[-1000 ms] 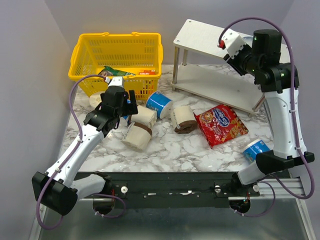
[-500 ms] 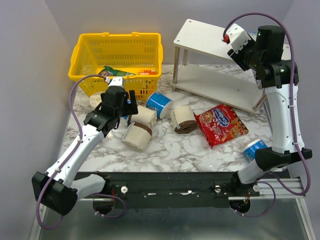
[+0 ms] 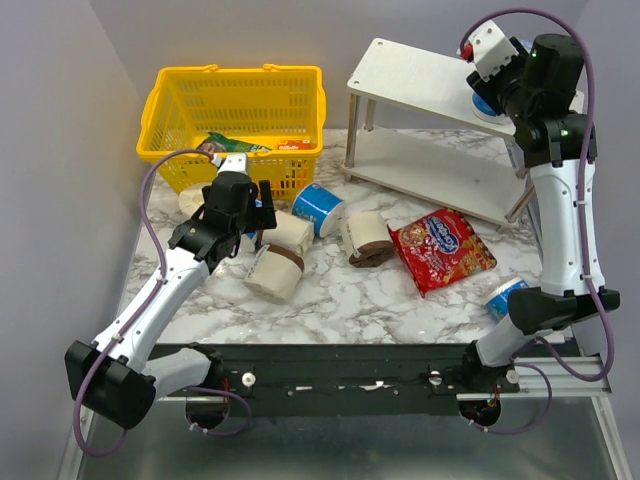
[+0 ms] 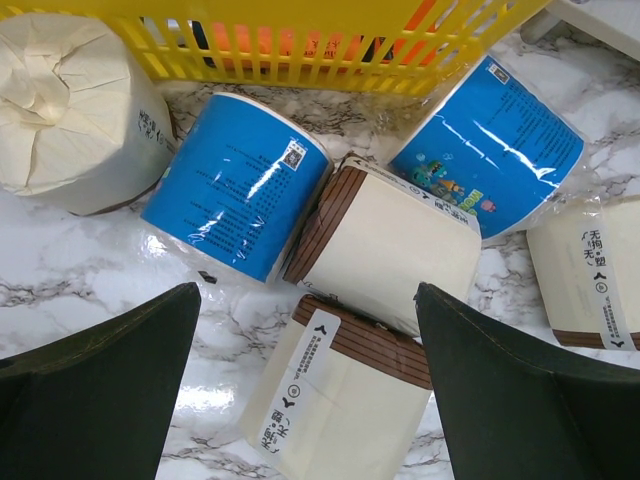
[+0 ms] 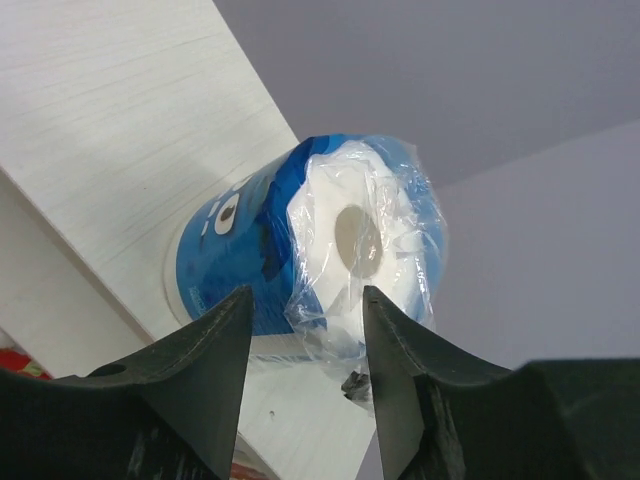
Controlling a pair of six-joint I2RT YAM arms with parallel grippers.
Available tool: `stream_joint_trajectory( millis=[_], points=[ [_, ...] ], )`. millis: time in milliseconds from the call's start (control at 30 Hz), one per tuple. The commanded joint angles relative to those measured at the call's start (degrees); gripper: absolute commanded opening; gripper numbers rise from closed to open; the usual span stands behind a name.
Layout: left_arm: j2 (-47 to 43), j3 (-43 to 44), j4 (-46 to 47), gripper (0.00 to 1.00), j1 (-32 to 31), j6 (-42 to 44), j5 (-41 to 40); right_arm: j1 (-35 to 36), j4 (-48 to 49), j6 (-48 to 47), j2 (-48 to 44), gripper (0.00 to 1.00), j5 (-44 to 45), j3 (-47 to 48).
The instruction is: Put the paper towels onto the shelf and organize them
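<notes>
The white two-tier shelf [image 3: 410,70] stands at the back right. My right gripper [image 3: 497,95] is over the right end of its top board [image 5: 110,120]. It is part open, just off the near end of a blue-wrapped paper towel roll [image 5: 250,250]. The roll's far end meets the board, as the top view [image 3: 487,103] also shows. My left gripper [image 3: 258,215] is open above a cream roll [image 4: 340,400], touching nothing. Beside that roll lie another cream roll [image 4: 390,250] and two blue rolls [image 4: 235,190] [image 4: 495,145]. One more blue roll [image 3: 508,297] lies by the right arm's base.
A yellow basket [image 3: 170,100] with packets in it stands at the back left. A cream roll [image 3: 192,200] lies against its front. A red snack bag [image 3: 440,250] and a cream roll [image 3: 365,238] lie mid-table, in front of the shelf's lower tier [image 3: 430,165].
My right gripper has swung right and back along the shelf's top board, from its middle to its right end, and the blue roll now shows below it. The left arm has not moved.
</notes>
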Motion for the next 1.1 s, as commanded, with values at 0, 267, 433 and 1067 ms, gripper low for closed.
stream_joint_trajectory(
  millis=[0,267,433,1067],
  points=[
    [0.3,0.0,0.9,0.99,-0.2,-0.3,0.4,-0.7,3.9,-1.1,0.3,0.57,1.5,1.4],
    [0.6,0.1,0.8,0.99,-0.2,-0.2,0.6,-0.6,6.5,5.3,-2.7,0.62,-5.7,2.7],
    [0.0,0.1,0.8,0.99,-0.2,-0.3,0.5,0.1,8.8,9.9,-7.9,0.68,-8.9,-4.7],
    [-1.5,0.0,0.7,0.99,-0.2,-0.1,0.0,6.9,25.9,19.2,-1.9,0.44,-1.3,-13.9]
  ],
)
